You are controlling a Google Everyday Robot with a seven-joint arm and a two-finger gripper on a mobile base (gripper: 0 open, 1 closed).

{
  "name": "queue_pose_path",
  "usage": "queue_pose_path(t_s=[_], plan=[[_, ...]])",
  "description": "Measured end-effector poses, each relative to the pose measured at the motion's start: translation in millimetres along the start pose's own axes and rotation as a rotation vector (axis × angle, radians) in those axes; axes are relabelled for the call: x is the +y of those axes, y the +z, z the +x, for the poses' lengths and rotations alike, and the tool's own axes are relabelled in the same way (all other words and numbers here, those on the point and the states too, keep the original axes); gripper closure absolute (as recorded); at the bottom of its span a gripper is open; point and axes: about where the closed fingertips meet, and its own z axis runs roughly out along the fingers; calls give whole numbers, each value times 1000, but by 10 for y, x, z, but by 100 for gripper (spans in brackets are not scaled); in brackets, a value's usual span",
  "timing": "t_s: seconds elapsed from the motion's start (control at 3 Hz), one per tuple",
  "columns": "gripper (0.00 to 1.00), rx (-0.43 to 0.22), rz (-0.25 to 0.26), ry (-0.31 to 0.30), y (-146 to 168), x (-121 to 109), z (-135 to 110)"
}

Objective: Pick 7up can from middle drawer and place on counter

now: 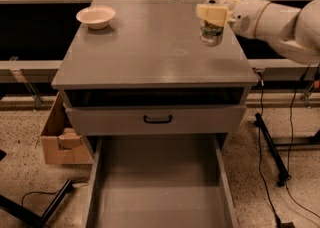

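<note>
The 7up can [212, 31] is whitish with green markings and a silver top. It hangs upright over the right rear part of the counter [150, 47]. My gripper [213, 14] comes in from the right on a white arm and is shut on the can's upper part. The can's base is above the counter, not touching it. The middle drawer [157, 182] is pulled out wide at the bottom of the view, and its flat grey floor is bare.
A cream bowl [96, 16] sits at the counter's rear left corner. A grey drawer front with a black handle [157, 119] is above the open drawer. A cardboard box [61, 139] stands on the floor to the left. Black cables and stand legs [272, 147] lie to the right.
</note>
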Motion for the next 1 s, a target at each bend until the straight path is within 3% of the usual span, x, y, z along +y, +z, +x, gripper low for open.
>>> queue_pose_path(t_s=[0.33, 0.67, 1.0], plan=[[100, -34, 55, 40, 242, -124, 440], [100, -45, 75, 86, 402, -174, 882], [84, -45, 76, 90, 411, -174, 847]])
